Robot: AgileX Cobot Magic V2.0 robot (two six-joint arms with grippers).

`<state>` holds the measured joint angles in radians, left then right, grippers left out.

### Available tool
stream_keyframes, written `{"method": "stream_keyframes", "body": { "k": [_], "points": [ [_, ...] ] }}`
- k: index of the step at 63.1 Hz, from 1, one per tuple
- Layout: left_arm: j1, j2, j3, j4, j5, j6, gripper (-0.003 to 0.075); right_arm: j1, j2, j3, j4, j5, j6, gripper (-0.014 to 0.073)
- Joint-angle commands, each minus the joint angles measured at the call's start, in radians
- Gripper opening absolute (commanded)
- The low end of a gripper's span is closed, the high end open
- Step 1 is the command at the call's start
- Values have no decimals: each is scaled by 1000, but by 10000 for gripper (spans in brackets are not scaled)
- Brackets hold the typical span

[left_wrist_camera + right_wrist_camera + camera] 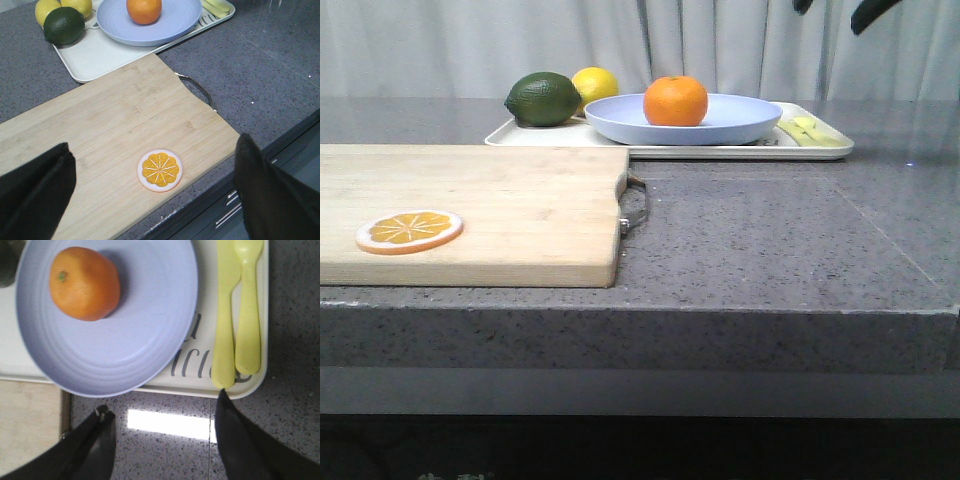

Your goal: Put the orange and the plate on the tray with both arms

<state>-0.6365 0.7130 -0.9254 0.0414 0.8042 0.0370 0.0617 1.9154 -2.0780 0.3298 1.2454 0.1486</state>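
Orange slice [410, 231], flat and round with a white rim, lies nearest the front camera on the pale wooden cutting board [470, 200], which rests on the grey speckled counter [780, 240]; a metal handle [637, 205] projects from the board's end. In the left wrist view the slice sits directly below and between the two dark fingers of the left gripper [155, 187], whose jaws stand wide apart and hold nothing. Beyond the board from this gripper lies the off-white tray [95, 60], its corner just beside the board's far edge. The pale lavender-blue plate [740, 120] rests on the tray, and the orange [675, 100] sits on the plate, off centre, its green stem dimple visible in the right wrist view. Also on the tray, beside the plate, are a dark green avocado [542, 99] and two yellow lemons [63, 7], the avocado touching one of them. On the other side of the plate lie a yellow-green plastic knife [226, 315] and spoon [248, 305], side by side. The right gripper [162, 435] hangs above bare counter just short of the tray's near rim, with the plate's edge ahead of its fingers; its jaws are spread wide and empty. Pale curtains [640, 45] form the background.
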Motion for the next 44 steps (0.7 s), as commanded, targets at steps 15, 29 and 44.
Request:
{"method": "stream_keyframes", "body": {
  "k": [15,29,44],
  "points": [
    [1,-1,-27,0,-62,-7,620,-1,-368,230,-103,-11,-213,455],
    [1,-1,-27,0,-62,-7,620,-1,-668,575,-142,-221,-283,455],
    [1,-1,-27,0,-62,-7,620,-1,-956,876,-142,-301,-283,455]
  ]
}}
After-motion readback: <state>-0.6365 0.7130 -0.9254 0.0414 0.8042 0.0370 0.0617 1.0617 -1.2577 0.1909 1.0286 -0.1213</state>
